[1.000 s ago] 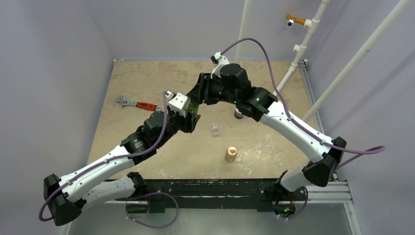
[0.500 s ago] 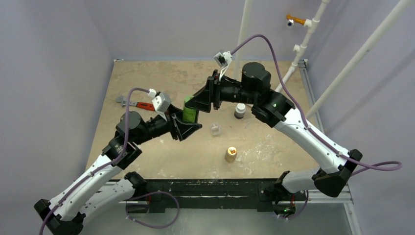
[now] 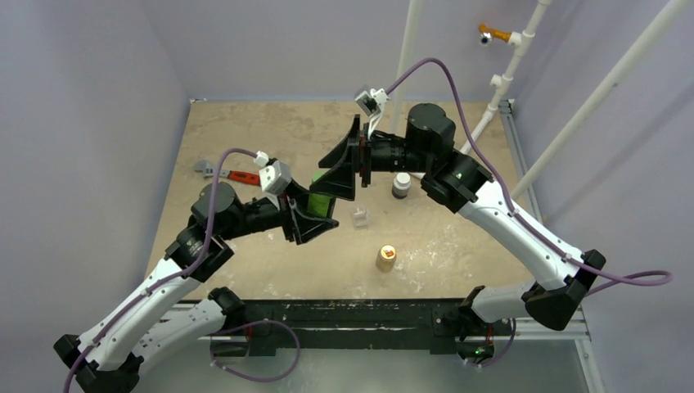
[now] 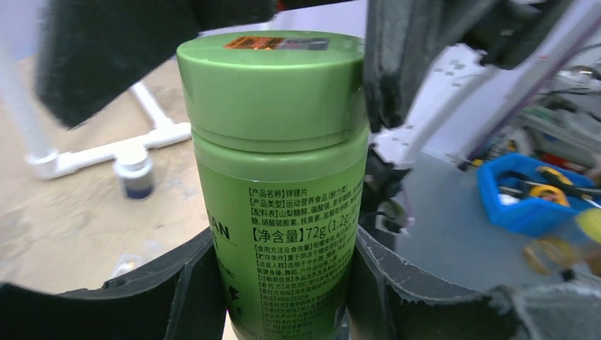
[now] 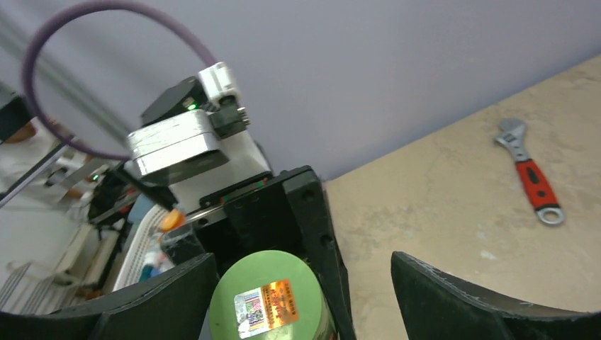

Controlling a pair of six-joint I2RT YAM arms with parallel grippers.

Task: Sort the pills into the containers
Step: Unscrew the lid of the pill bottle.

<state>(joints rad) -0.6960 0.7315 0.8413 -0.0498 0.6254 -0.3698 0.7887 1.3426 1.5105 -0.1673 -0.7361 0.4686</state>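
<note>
My left gripper [image 3: 319, 216] is shut on a green pill bottle [image 3: 322, 205] and holds it upright above the table. In the left wrist view the bottle [image 4: 283, 177] fills the middle, gripped low on its label by my left gripper [image 4: 280, 290]. My right gripper [image 3: 318, 178] is open, with its jaws spread on either side of the bottle's green cap [image 5: 269, 297]. The cap sits close to the left finger of the right gripper [image 5: 301, 301]. A small transparent case [image 3: 360, 217] lies on the table right of the bottle. No pills show.
A dark brown white-capped bottle [image 3: 401, 185] stands behind the case and also shows in the left wrist view [image 4: 133, 173]. A tan-orange bottle [image 3: 385, 257] stands nearer the front. A red-handled wrench [image 3: 230, 173] lies at the left, also in the right wrist view [image 5: 530, 177].
Both arms have risen. The left gripper has carried the green bottle slightly nearer. The right gripper's jaws have spread wider around the cap.
</note>
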